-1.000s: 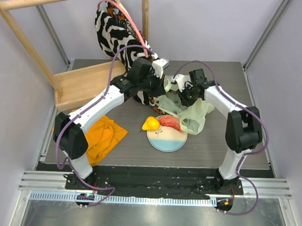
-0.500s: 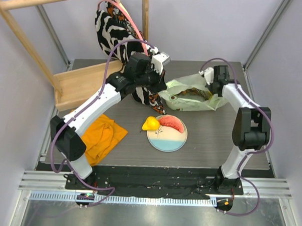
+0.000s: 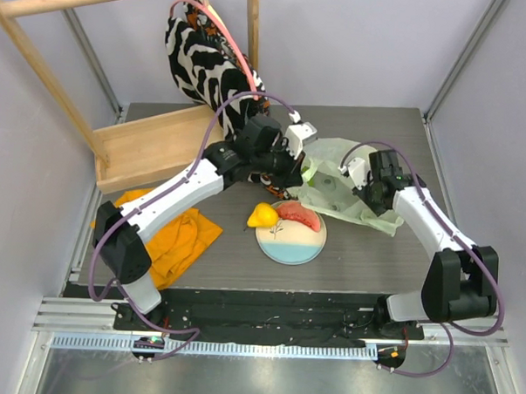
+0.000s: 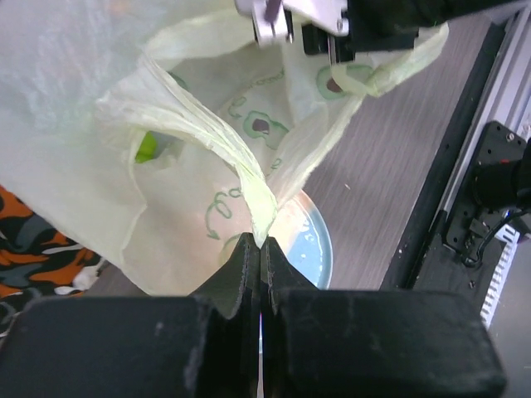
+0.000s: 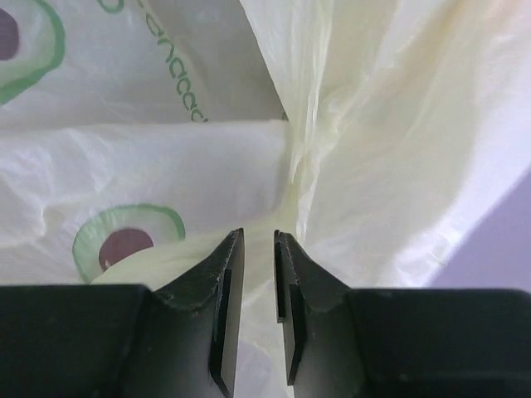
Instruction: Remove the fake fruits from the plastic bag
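The pale-green plastic bag (image 3: 337,196) hangs between my two grippers, just beyond the plate. My left gripper (image 3: 304,166) is shut on one bag handle (image 4: 249,178). My right gripper (image 3: 358,181) is opening its jaws at a bunched strand of the bag (image 5: 274,224). A green fruit (image 4: 148,148) shows through a gap in the bag; other fruits inside are hidden. The yellow pear (image 3: 262,216) lies on the table at the plate's left edge. The red watermelon slice (image 3: 299,214) lies on the white-and-blue plate (image 3: 287,244).
A zebra-patterned cloth bag (image 3: 197,59) hangs from the wooden rack at the back. A wooden shelf (image 3: 147,148) stands at the left. An orange cloth (image 3: 176,235) lies front left. An orange-black patterned cloth (image 4: 41,245) lies under my left arm.
The bag was already held up by my left gripper half a second ago; now it is closer to the plate. My right gripper came nearer and right; my left gripper moved right.
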Robot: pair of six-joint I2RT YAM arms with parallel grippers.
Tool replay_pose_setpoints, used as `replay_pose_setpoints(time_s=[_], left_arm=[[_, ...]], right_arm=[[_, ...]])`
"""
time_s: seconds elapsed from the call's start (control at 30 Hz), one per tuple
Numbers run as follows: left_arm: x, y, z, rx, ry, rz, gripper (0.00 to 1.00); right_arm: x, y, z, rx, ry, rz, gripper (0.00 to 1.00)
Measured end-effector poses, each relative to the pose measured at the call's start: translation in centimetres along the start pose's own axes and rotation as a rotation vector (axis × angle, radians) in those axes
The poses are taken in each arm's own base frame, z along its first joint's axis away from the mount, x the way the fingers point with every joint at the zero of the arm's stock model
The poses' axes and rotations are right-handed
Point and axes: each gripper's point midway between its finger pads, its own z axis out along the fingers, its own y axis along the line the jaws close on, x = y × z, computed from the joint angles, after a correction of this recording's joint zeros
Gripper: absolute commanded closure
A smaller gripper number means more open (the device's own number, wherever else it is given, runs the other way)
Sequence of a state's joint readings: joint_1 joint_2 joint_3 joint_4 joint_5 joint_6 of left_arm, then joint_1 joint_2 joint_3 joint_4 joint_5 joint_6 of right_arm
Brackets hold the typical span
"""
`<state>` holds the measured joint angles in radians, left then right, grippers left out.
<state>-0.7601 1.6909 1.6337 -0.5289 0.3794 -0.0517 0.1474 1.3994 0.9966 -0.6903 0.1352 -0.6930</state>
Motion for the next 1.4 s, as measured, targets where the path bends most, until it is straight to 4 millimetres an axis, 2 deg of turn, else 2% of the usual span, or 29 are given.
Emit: replay_pose_setpoints(time_s=[0.07,0.17,0.27,0.4,0.57,0.7,0.77,0.83,0.9,0.97,1.03,1.1,1.17,1.23,1.27,1.33,1.4], left_arm=[[0.9,-0.5,0.4,0.011,0.022,0.004,1.00],[1.8,-0.9,0.7,0.018,0.046,-0.003,1.00],[1.7,-0.7,0.7,-0.002,0.042,-0.020,1.00],[1.1,0.0,0.5,-0.048,0.028,-0.043,1.00],[-1.4,0.2,-0.2,-0.084,-0.030,-0.047,1.00],[-3.6,0.8,-1.1,-0.119,-0.083,-0.037,1.00],[-4.8,1.2,-1.7,-0.139,-0.110,-0.031,1.00],[-7.0,2.2,-2.3,-0.164,-0.157,-0.022,1.00],[-9.4,3.6,-3.0,-0.196,-0.213,-0.017,1.00],[-11.7,5.5,-3.7,-0.236,-0.271,-0.003,1.00],[-13.2,6.9,-4.2,-0.268,-0.304,0.010,1.00],[-14.3,8.1,-4.5,-0.295,-0.326,0.027,1.00],[-15.1,8.4,-4.8,-0.302,-0.345,0.040,1.00],[-15.6,8.1,-5.0,-0.295,-0.353,0.057,1.00],[-15.7,7.9,-5.1,-0.287,-0.357,0.064,1.00],[-15.5,7.2,-5.1,-0.263,-0.352,0.071,1.00],[-13.8,6.4,-5.1,-0.230,-0.317,0.064,1.00]], right_arm=[[-0.6,-0.2,-0.7,0.001,-0.036,0.019,0.71],[-3.1,-0.8,-1.9,-0.010,-0.128,0.038,0.74],[-6.3,-1.0,-2.7,-0.047,-0.218,0.034,0.75],[-9.7,0.3,-2.1,-0.137,-0.280,0.010,0.76],[-10.0,2.9,0.3,-0.236,-0.236,0.021,0.75],[-9.4,2.6,2.9,-0.192,-0.157,0.066,0.75],[-9.0,1.1,4.4,-0.120,-0.115,0.086,0.75],[-9.5,-1.5,5.8,-0.033,-0.089,0.110,0.75],[-11.0,-5.2,7.1,0.072,-0.086,0.146,0.75],[-13.4,-10.2,7.6,0.199,-0.125,0.195,0.75],[-15.5,-15.0,6.9,0.325,-0.182,0.237,0.75],[-16.5,-19.0,4.9,0.433,-0.235,0.274,0.74],[-17.0,-21.8,2.7,0.515,-0.280,0.303,0.75],[-16.7,-23.3,0.4,0.570,-0.310,0.326,0.75],[-16.1,-23.2,-0.4,0.578,-0.315,0.334,0.75],[-14.5,-22.0,-1.9,0.567,-0.313,0.343,0.75],[-12.2,-18.9,-2.9,0.515,-0.300,0.341,0.74]])
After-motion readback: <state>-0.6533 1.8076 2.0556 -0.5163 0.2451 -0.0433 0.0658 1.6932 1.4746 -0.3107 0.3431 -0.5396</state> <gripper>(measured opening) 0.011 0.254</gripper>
